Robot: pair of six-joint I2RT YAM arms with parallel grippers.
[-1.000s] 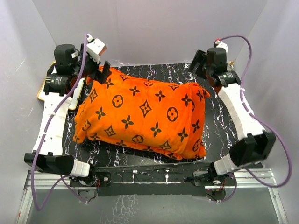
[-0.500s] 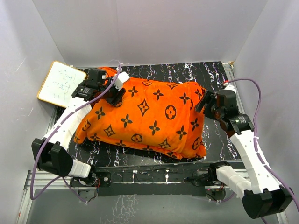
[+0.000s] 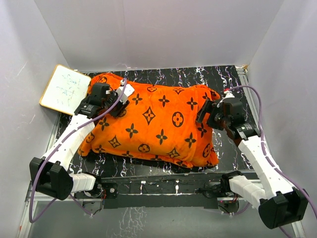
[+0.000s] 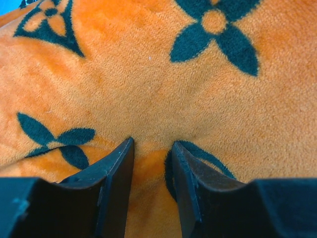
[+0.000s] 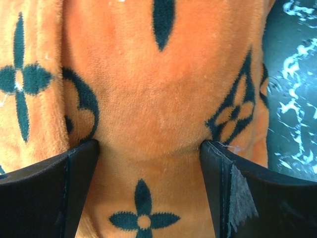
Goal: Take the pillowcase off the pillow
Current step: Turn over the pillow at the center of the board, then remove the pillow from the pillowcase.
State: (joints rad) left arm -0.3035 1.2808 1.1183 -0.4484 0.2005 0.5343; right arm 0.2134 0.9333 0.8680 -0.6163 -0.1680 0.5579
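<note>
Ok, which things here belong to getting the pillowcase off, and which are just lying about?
Job: pillowcase; pillow, hidden inside; left end effector, pinching the fabric; right end effector, open against it.
Lying about: white framed board, far left.

Top external: fixed, high above and behind the arm bases (image 3: 84, 182), facing down and forward. Distant, taking in the whole table (image 3: 188, 74) and the entire pillowcase (image 3: 153, 124).

Left wrist: mounted at the wrist, facing along the left gripper (image 4: 152, 148). Very close, fingertips at the bottom edge, orange plush across the frame.

Right wrist: mounted likewise behind the right gripper (image 5: 148, 148). Very close, fingers at the lower corners, strip of table at the right edge.

Overlap: each wrist patch also within the top view, toward the pillowcase's left and right ends. Wrist patches well apart.
</note>
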